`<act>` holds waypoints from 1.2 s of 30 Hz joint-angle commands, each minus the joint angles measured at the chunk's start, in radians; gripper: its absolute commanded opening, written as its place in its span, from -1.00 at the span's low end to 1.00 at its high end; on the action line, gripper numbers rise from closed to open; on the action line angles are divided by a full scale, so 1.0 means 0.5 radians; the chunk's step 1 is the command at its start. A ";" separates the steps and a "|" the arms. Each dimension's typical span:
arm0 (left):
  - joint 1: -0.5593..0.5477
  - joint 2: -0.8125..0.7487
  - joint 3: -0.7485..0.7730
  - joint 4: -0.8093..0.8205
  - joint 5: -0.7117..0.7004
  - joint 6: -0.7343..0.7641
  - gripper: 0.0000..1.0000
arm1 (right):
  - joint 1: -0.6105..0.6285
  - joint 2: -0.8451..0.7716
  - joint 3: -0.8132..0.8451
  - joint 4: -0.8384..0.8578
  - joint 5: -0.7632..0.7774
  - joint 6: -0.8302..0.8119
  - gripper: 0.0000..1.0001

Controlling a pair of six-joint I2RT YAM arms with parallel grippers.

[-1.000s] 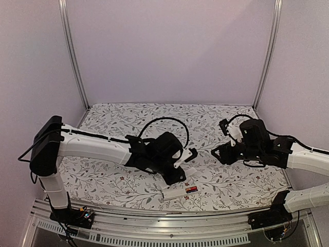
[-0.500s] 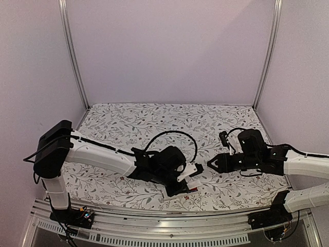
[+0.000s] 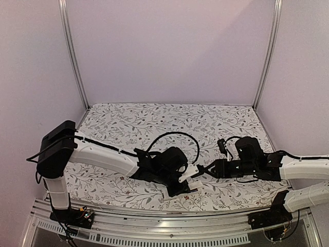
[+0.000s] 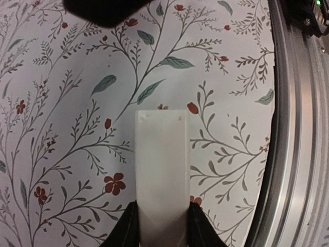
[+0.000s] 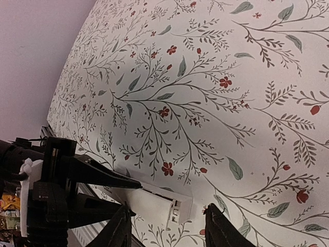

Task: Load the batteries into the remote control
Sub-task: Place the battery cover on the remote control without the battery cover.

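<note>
White remote control's battery cover sits clamped in the left gripper (image 4: 162,218); right gripper (image 5: 167,218), jaws apart, hovers at its three o'clock.

floral tablecloth (image 3: 154,118), aluminium rail (image 3: 154,218), lilac walls (image 3: 169,51)

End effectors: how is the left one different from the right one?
The left end effector is shut on the slim white plastic battery cover of the remote control; the right end effector is open and empty. The left one sits over the remote; the right one faces its end from the side. Both have two black fingers.
</note>
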 commanded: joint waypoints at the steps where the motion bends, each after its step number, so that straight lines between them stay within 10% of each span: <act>1: -0.006 0.065 0.046 0.016 0.023 0.059 -0.65 | 0.025 0.017 -0.069 0.080 -0.016 0.092 -0.06; 36: 0.006 0.131 0.177 -0.286 -0.016 0.084 -0.57 | 0.210 0.434 -0.157 0.381 -0.108 0.242 -0.29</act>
